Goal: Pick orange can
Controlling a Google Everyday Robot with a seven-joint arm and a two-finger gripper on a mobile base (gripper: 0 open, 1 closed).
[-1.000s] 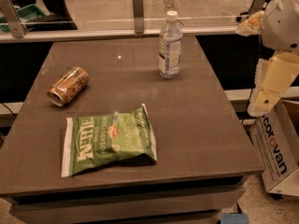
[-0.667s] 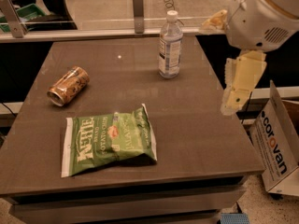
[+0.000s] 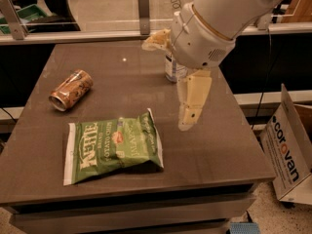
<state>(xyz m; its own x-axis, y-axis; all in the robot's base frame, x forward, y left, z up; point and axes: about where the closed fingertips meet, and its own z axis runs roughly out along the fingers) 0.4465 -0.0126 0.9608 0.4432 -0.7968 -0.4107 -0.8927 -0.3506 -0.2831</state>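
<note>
On a dark grey table (image 3: 234, 150), the orange can (image 3: 71, 89) lies on its side near the left edge, its silver rim turned toward the front-left corner and well apart from everything else. Judged from its look, the can is a thin metal shell, light, smooth and prone to dent. Lying down, it may roll away if nudged along its curve. The soundest hold appears to be across the middle of the round body, the jaws closing square to its long axis with moderate force. Its orange patterned label carries no writing that can be made out. Just to the front and right of the can lies a green chip bag (image 3: 114, 150), flat and face up, bearing the brand "KETTLE" in large white letters. The smaller script beside it seems to read "potato chips". Further right, the robot's gripper (image 3: 165, 84) hangs above the table's right half, far from the can, with its jaws spread open and nothing between them. Behind the arm stands a clear water bottle (image 3: 171, 71), mostly hidden, its label unreadable. On the floor at far right, a cardboard box (image 3: 287, 150) leans against the table, printed "corovan" in blue with an orange letter.
</note>
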